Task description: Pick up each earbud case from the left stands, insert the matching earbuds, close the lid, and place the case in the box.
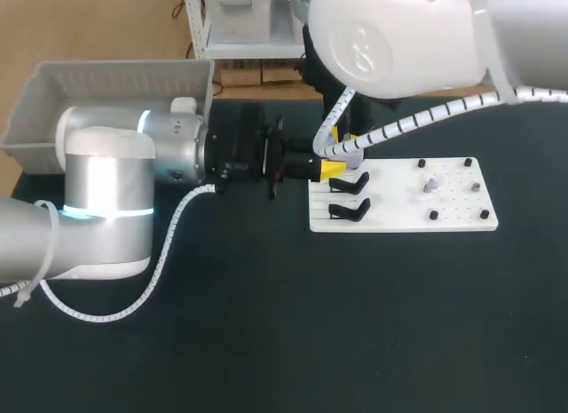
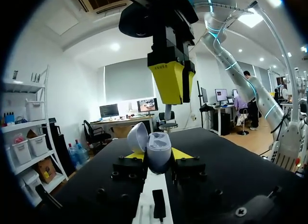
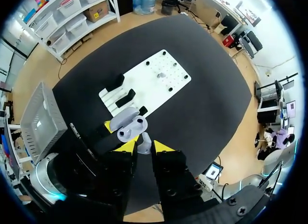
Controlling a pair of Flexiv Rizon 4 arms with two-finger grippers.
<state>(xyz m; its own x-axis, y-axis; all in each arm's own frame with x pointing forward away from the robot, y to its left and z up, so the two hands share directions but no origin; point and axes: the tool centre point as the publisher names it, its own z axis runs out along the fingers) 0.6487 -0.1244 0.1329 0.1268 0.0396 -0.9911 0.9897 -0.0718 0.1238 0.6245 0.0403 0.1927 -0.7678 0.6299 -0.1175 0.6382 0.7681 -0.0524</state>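
The earbud case (image 2: pixel 158 151) is gripped by the left pincer (image 2: pixel 156 156). One yellow tip is pressed on each side of it. The case is held above the dark surface (image 1: pixel 266 342), at the edge of the white board (image 1: pixel 399 213) where two black stands (image 1: pixel 349 182) are fixed. The lid (image 2: pixel 136 136) of the case is seen open and tilted back.

The right pincer (image 3: pixel 144 148) is placed directly over the open case and is pointed down at it. A small pale earbud (image 3: pixel 144 141) is clamped between its two yellow tips. The earbud is seen very near the open case, but it cannot be told whether the two are touching.

On the far part of the board, well apart from the stands, a small grey piece (image 1: pixel 430 184) is lying; it is too small to be identified. A grey box (image 1: pixel 106 84) is placed at the far left corner of the surface, behind the left arm (image 1: pixel 106 191).
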